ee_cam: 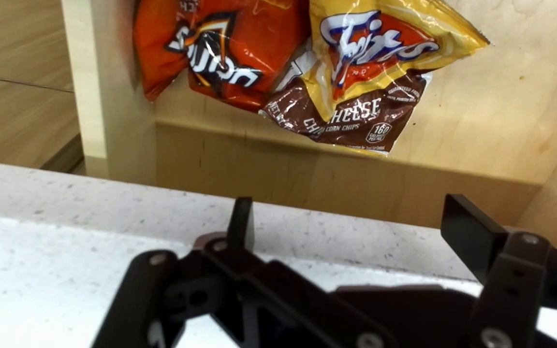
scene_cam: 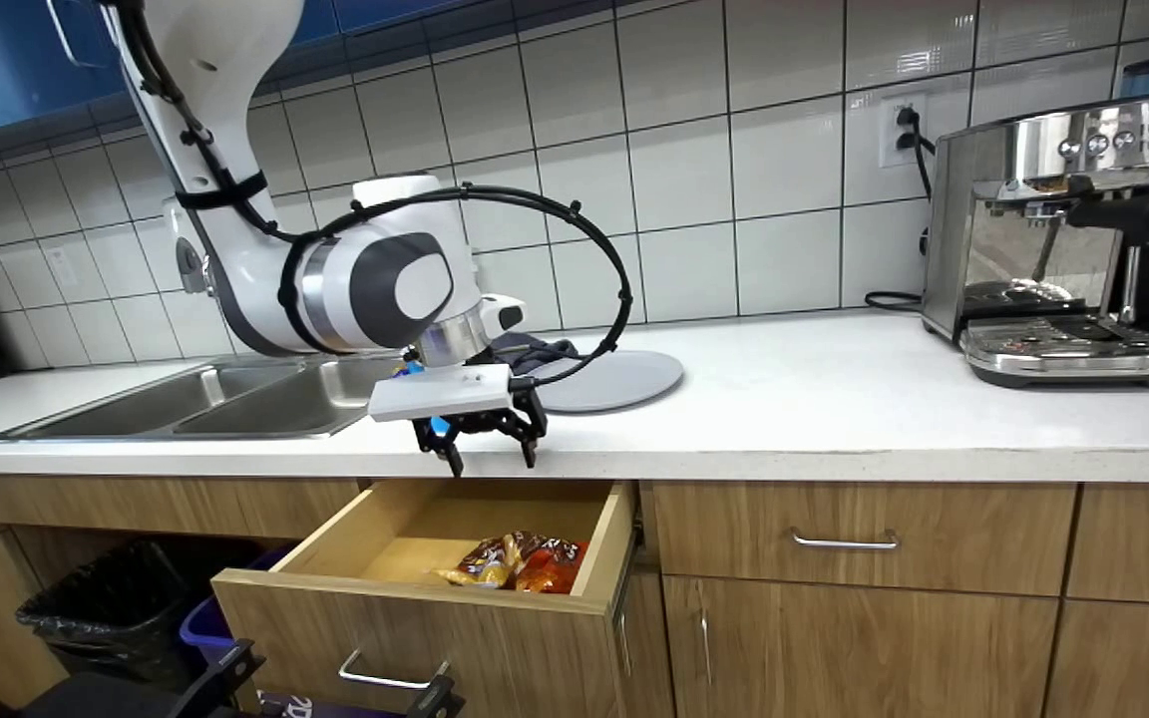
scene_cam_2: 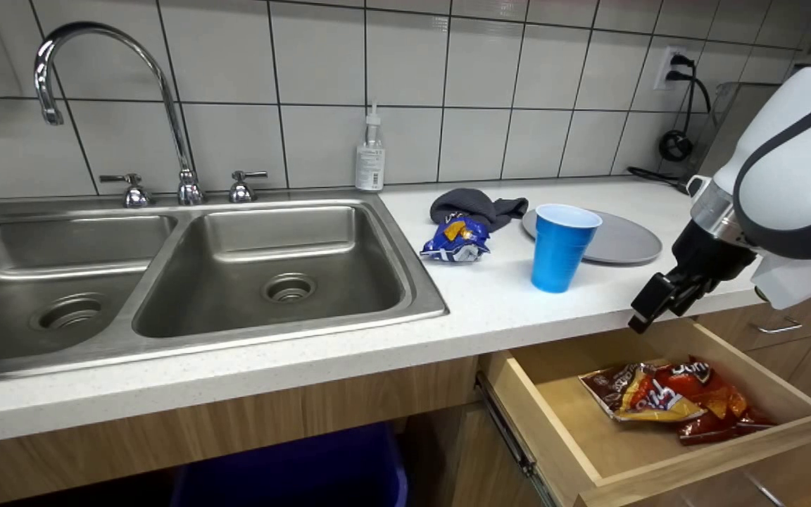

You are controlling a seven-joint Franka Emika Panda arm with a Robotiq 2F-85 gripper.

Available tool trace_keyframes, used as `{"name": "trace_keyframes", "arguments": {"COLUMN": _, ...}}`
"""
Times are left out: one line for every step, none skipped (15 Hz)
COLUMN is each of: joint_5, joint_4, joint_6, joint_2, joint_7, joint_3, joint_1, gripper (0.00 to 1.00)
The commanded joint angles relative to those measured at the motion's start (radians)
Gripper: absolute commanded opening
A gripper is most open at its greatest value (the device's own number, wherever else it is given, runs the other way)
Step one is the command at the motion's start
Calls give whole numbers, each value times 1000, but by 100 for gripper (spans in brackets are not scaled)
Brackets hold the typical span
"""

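Countertop (scene_cam: 834,399): white, speckled, set above wood-fronted cabinets (scene_cam: 854,658).

Robot arm (scene_cam: 255,264): white and grey, extended over the countertop, black cable (scene_cam: 625,291) looped beside its wrist. A low sideways swing might have dragged that loop across nearby items.

Double sink (scene_cam_2: 421,289): steel, let into the countertop.

Drawer (scene_cam: 495,638): pulled out below the countertop. Its side walls were judged a hazard, since a finger lowered off-line could have struck one; a knock on the front could have pushed it inward.

Coffee machine (scene_cam: 1023,244): steel, well apart from the robot arm.

Plate (scene_cam_2: 624,239): grey, flat on the countertop.

Gripper (scene_cam: 493,465): fingers spread wide, grasping nothing, hung by the countertop's front edge, higher than the drawer's contents. Chief risk, by estimate: a finger clipping that edge, through coming straight down or back without clearing it.

Red-orange snack packaging (ee_cam: 240,53): in the drawer, beside the side wall away from the sink; one bag or two, could not be told.

Yellow-and-brown Fritos bag (ee_cam: 375,43): in the drawer, against the red-orange snack packaging. A pinch on slick, crumpled film might have slipped or caught both.

Cup (scene_cam_2: 564,253): blue, upright, partly before the plate; liable to topple if bumped.

Blue snack bag (scene_cam_2: 456,239): beside a dark grey cloth (scene_cam_2: 472,204).
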Motion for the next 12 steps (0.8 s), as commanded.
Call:
{"name": "trace_keyframes", "arguments": {"joint_5": -2, "joint_4": -35, "joint_6": -40, "joint_2": -94, "joint_7": 15, "joint_3": -4, "joint_1": 1, "gripper": 100}}
{"name": "trace_keyframes", "arguments": {"joint_5": 4, "joint_4": -36, "joint_6": -42, "joint_2": -106, "joint_7": 14, "joint_3": -1, "joint_1": 1, "gripper": 100}}
{"name": "trace_keyframes", "arguments": {"joint_5": 12, "joint_4": -37, "joint_6": -43, "joint_2": -117, "joint_7": 9, "joint_3": 7, "joint_1": -4, "gripper": 100}}
{"name": "trace_keyframes", "arguments": {"joint_5": 23, "joint_4": -37, "joint_6": -48, "joint_2": -132, "joint_7": 0, "joint_3": 19, "joint_1": -15, "gripper": 100}}
{"name": "trace_keyframes", "arguments": {"joint_5": 32, "joint_4": -36, "joint_6": -52, "joint_2": -144, "joint_7": -4, "joint_3": 28, "joint_1": -20, "gripper": 100}}
{"name": "trace_keyframes", "arguments": {"joint_5": 43, "joint_4": -35, "joint_6": -56, "joint_2": -157, "joint_7": -7, "joint_3": 36, "joint_1": -22, "gripper": 100}}
{"name": "trace_keyframes", "arguments": {"joint_5": 56, "joint_4": -34, "joint_6": -58, "joint_2": -169, "joint_7": -9, "joint_3": 43, "joint_1": -23, "gripper": 100}}
{"name": "trace_keyframes", "arguments": {"joint_5": 77, "joint_4": -31, "joint_6": -61, "joint_2": -181, "joint_7": -16, "joint_3": 56, "joint_1": -28, "gripper": 100}}
{"name": "trace_keyframes", "arguments": {"joint_5": 102, "joint_4": -28, "joint_6": -63, "joint_2": -193, "joint_7": -24, "joint_3": 71, "joint_1": -32, "gripper": 100}}
{"name": "trace_keyframes", "arguments": {"joint_5": 123, "joint_4": -23, "joint_6": -61, "joint_2": -204, "joint_7": -28, "joint_3": 78, "joint_1": -30, "gripper": 100}}
{"name": "trace_keyframes", "arguments": {"joint_5": 153, "joint_4": -16, "joint_6": -64, "joint_2": -215, "joint_7": -34, "joint_3": 90, "joint_1": -31, "gripper": 100}}
{"name": "trace_keyframes", "arguments": {"joint_5": 182, "joint_4": -11, "joint_6": -62, "joint_2": -227, "joint_7": -40, "joint_3": 100, "joint_1": -29, "gripper": 100}}
